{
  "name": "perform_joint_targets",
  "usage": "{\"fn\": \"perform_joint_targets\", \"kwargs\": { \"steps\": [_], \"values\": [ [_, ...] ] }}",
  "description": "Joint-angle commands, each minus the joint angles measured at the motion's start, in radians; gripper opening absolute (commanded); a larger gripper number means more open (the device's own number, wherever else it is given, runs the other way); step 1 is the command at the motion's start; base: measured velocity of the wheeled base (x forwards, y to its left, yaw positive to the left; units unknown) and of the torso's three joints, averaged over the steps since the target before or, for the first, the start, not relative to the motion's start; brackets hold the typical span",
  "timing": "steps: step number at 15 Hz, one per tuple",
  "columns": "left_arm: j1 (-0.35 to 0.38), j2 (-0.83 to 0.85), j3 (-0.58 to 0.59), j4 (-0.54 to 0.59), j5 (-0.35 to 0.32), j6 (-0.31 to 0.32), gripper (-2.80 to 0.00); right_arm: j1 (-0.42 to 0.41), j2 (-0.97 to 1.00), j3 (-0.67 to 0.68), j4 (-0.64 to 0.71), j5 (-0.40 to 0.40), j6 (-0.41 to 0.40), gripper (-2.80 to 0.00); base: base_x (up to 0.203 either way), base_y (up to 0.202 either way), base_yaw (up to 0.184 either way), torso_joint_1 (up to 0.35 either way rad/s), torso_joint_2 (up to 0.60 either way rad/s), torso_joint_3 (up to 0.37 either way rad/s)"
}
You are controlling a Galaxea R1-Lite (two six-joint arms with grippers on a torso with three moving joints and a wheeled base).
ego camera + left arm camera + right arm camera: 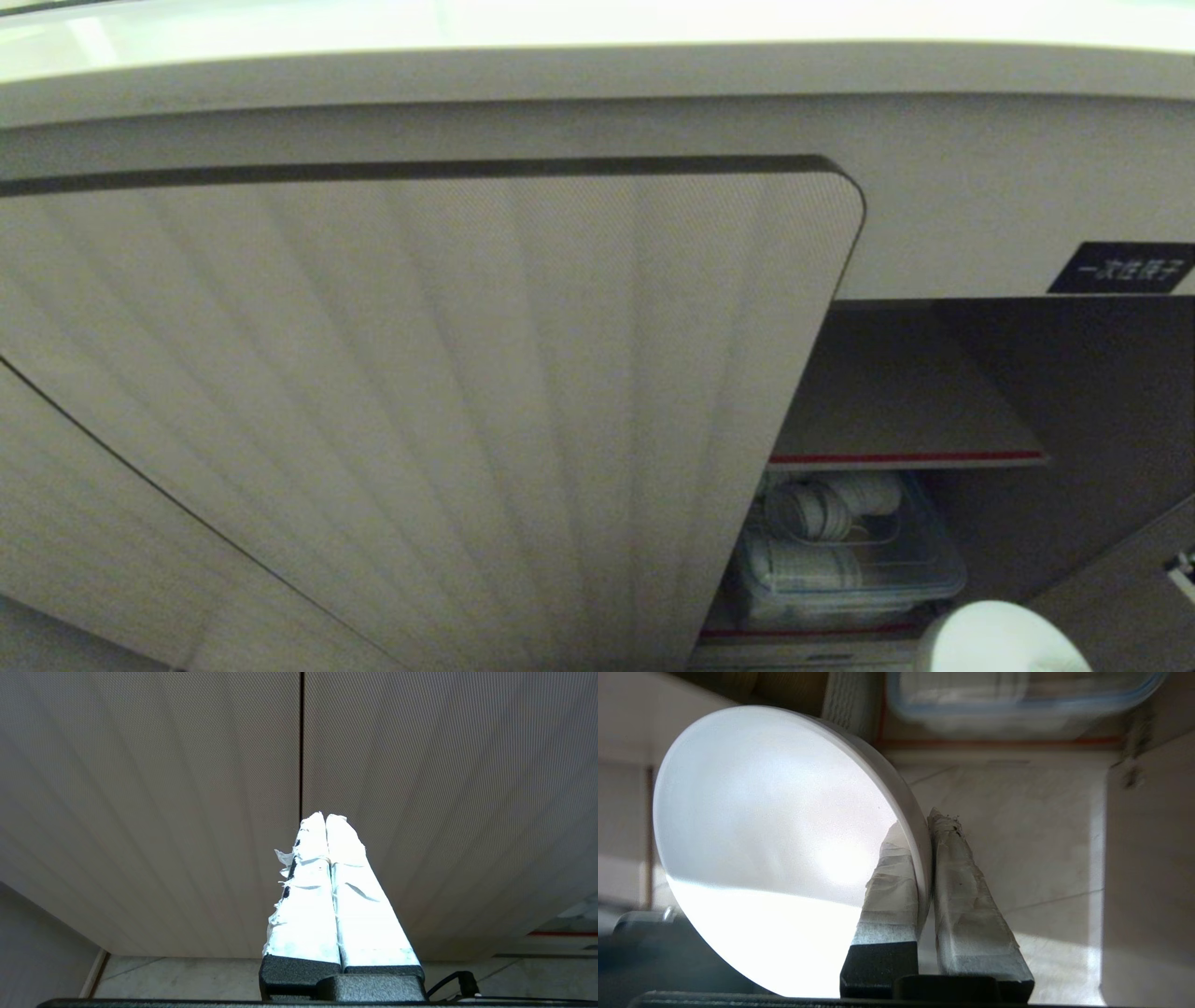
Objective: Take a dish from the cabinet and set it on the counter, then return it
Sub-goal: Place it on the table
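Observation:
My right gripper [920,826] is shut on the rim of the dish [775,826], a plain white round bowl, one taped finger inside it and one outside. In the head view the dish [999,639] shows at the bottom right, just in front of the open cabinet [934,392]; the gripper itself is hidden there. The ribbed beige cabinet door [420,392] fills the middle of that view. The counter [597,37] runs along the top as a pale glossy edge. My left gripper [325,817] is shut and empty, parked before closed ribbed doors.
Under the red-edged shelf [906,457] stands a clear plastic box [840,560] holding white crockery. A black label [1120,268] sits above the opening. An open door edge [1120,597] lies at the far right. Pale tiled floor [1017,858] lies below the dish.

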Motion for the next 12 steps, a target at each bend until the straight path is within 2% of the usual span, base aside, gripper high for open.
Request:
{"fn": "perform_joint_targets", "kwargs": {
  "steps": [1, 12],
  "values": [
    [0.0, 0.0, 0.0, -0.001, 0.0, -0.001, -2.8, -0.001, -0.039, 0.0, 0.022, 0.007, 0.0, -2.8, 0.0, 0.0, 0.0, 0.0, 0.0, 0.0],
    [0.0, 0.0, 0.0, -0.001, 0.0, -0.001, -2.8, 0.001, -0.023, -0.026, 0.098, 0.012, 0.002, -2.8, 0.0, 0.0, 0.0, 0.0, 0.0, 0.0]
  ]
}}
